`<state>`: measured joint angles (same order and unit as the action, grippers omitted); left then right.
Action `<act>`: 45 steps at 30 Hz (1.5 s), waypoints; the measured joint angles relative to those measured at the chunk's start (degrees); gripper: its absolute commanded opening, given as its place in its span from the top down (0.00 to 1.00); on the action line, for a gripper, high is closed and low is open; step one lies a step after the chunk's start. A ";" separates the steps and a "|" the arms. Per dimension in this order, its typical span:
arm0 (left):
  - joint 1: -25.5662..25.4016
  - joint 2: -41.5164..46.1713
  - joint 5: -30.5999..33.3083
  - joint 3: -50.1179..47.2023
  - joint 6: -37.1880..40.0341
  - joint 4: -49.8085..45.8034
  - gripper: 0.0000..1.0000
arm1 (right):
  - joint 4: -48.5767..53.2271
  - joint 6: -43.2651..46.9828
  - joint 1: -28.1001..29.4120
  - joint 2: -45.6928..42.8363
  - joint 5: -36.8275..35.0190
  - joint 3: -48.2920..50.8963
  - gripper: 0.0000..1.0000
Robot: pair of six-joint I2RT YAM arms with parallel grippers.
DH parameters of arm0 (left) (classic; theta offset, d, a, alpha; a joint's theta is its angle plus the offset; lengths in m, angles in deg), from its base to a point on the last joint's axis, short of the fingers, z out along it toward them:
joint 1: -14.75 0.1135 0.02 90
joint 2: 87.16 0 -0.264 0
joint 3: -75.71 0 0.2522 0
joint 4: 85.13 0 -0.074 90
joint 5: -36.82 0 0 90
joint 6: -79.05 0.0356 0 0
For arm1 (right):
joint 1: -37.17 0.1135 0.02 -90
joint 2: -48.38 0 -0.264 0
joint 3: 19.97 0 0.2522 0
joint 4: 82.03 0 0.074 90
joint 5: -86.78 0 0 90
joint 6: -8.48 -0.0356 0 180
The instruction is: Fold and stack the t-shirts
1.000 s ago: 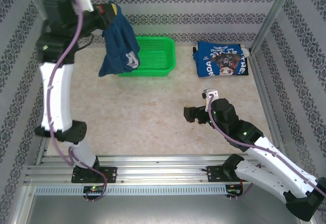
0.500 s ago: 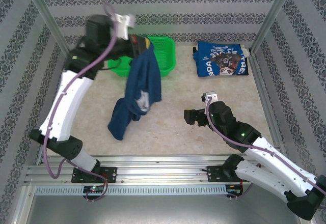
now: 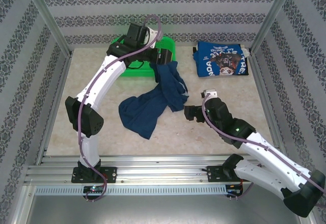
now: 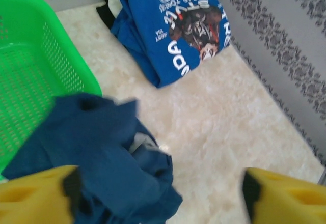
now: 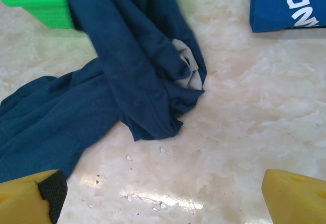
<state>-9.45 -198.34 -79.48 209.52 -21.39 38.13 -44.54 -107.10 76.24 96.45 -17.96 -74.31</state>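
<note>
Furthest left, a green plastic mesh basket [image 4: 51, 56] is seen at the far edge of the pale stone-patterned table [image 3: 102, 81], a little left of centre. The left gripper [image 4: 160, 188] is held above the basket's near right corner. Its yellow fingers [image 4: 30, 193] are spread wide, so nothing is clamped between them. Cloth is seen under and beside one finger, but whether it is touched cannot be told.

Next comes the dark navy cloth t-shirt [image 3: 147, 107], which lies in a crumpled, twisted band. It runs from just below that gripper down across the middle of the table towards the near edge. It is probably put there because the open middle gives room for it to be spread flat before any fold is made. No fold is seen in it yet.

Just to the right of the heap, the right gripper [image 5: 160, 188] is held low over bare table. Its yellow fingers [image 5: 293, 196] are wide apart and empty, which is judged to be readiness to take an edge of the cloth.

At the far right corner, the brighter blue t-shirt with white lettering and a dark picture [image 3: 221, 58] lies folded, well apart from the navy one. It is presumably kept there as the base of the stack.
</note>
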 measured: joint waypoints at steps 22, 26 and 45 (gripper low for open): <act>24.33 -24.20 15.21 7.32 1.03 1.86 0.18 | -4.70 0.46 -1.84 12.63 3.54 -2.36 0.02; 24.98 -25.57 16.70 9.55 0.61 0.83 0.22 | -4.68 0.68 -1.84 12.63 3.80 -3.13 0.02; 28.63 -16.24 19.12 -1.44 -1.81 4.07 0.06 | -4.79 1.51 -1.81 13.11 4.76 -3.30 0.02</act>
<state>19.18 -214.58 -60.36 208.08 -23.20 42.19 -49.33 -105.59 74.43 109.57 -13.19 -77.61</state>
